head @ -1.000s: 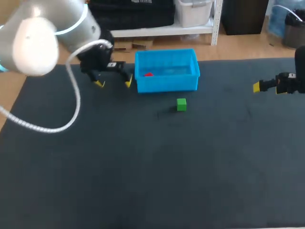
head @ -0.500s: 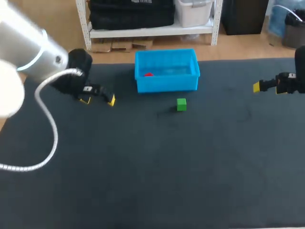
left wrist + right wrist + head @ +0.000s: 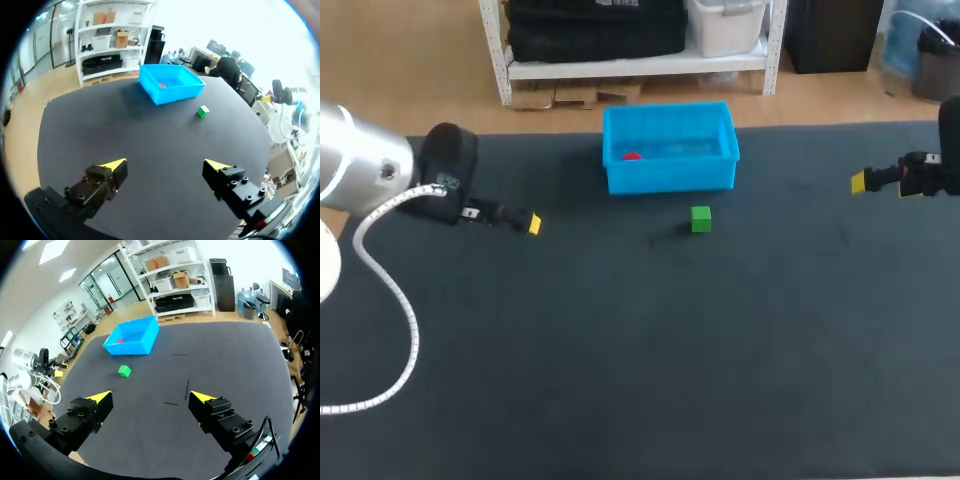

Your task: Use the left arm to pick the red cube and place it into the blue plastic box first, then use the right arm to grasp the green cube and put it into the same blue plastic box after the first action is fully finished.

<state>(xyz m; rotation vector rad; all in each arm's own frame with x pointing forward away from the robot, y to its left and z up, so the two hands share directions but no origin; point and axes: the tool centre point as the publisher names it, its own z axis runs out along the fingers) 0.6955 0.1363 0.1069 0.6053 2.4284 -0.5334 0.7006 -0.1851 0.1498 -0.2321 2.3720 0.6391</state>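
The red cube [image 3: 632,156] lies inside the blue plastic box [image 3: 670,176], in its left part; the left wrist view shows the red cube [image 3: 161,85] in the box [image 3: 172,94] too. The green cube [image 3: 700,218] sits on the mat just in front of the box. My left gripper [image 3: 526,221] hovers well left of the box, open and empty [image 3: 165,164]. My right gripper [image 3: 860,182] stays at the far right of the table, open and empty [image 3: 150,396], with the green cube [image 3: 124,371] and box [image 3: 140,342] far ahead of it.
A dark mat [image 3: 650,340] covers the whole table. A grey cable [image 3: 390,290] loops from my left arm over the mat's left side. Nothing else stands on the mat besides the box and the green cube.
My left arm has pulled back from beside the box's left end, moving left and a little toward the front. The right arm and both cubes have stayed put.
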